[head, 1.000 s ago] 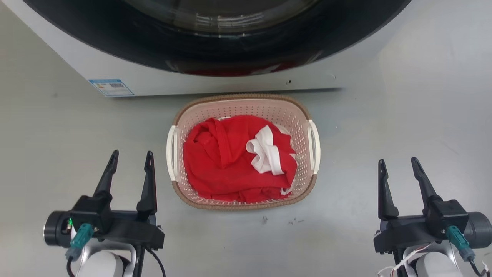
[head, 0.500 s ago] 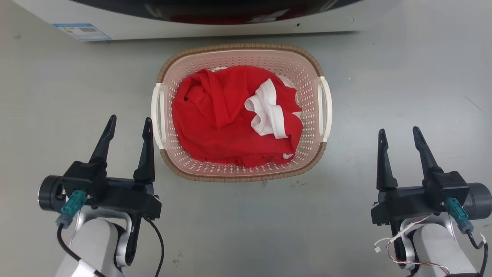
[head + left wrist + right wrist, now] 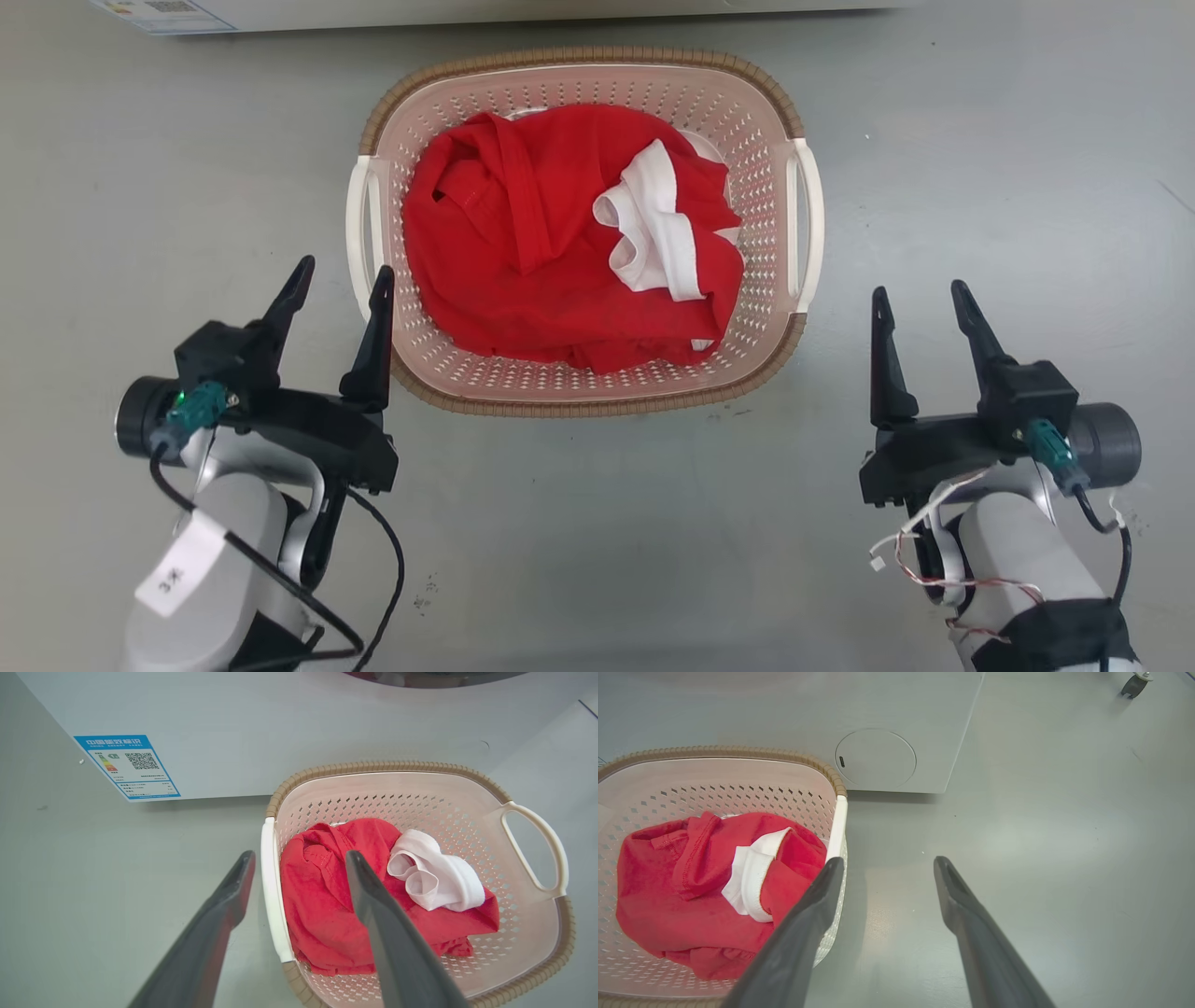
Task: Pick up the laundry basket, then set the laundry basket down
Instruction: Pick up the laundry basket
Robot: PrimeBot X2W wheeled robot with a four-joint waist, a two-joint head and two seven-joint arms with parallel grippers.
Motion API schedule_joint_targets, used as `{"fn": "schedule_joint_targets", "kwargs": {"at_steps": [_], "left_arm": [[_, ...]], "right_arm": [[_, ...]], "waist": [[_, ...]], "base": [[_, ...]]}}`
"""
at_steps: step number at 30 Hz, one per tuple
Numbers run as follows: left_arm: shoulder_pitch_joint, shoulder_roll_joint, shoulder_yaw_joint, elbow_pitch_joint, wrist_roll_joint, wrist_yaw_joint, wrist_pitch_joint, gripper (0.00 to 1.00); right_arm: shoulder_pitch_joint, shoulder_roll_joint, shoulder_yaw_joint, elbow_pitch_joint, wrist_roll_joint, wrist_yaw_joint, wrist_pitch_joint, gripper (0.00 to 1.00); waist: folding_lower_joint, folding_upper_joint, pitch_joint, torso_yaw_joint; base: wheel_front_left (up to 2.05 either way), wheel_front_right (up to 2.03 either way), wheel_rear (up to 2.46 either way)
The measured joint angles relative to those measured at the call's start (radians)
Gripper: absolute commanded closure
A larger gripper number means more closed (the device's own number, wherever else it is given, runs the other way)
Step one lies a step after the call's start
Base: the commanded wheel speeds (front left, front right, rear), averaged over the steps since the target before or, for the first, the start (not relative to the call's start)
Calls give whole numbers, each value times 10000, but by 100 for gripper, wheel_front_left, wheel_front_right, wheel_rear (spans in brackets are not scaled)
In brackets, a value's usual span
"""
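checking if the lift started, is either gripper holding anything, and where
Nothing is held. The left gripper is open, the left handle of the laundry basket between its fingers; the right gripper is open, clear of the basket.

A crumpled red garment has a white cloth lying on it. Behind stands a white washer with a blue label and a round cover, on grey floor
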Motion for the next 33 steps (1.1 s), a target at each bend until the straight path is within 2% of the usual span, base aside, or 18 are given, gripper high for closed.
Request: {"fn": "schedule_joint_targets", "kwargs": {"at_steps": [12, 24, 28, 33], "left_arm": [[-1615, -79, -180, 1755, -468, -439, 1012, 0], [-2888, -291, -405, 3344, -719, -546, 1848, 0], [-3244, -424, -527, 3797, -830, -612, 2159, 0], [-3692, -477, -581, 4339, -1103, -623, 2506, 0]], "right_arm": [[-1805, 155, 581, 1954, 167, 276, 690, 0], [-3430, 182, 938, 3835, 621, 633, 1843, 0], [-3849, 178, 1346, 4151, 899, 788, 2228, 0], [-4176, 176, 1898, 4322, 1559, 792, 2635, 0]], "waist": [[0, 0, 164, -34], [0, -2, 351, 27], [-1, -2, 414, 99], [-1, -3, 569, 225]], "base": [[0, 0, 0], [0, 0, 0], [0, 0, 0], [0, 0, 0]]}}
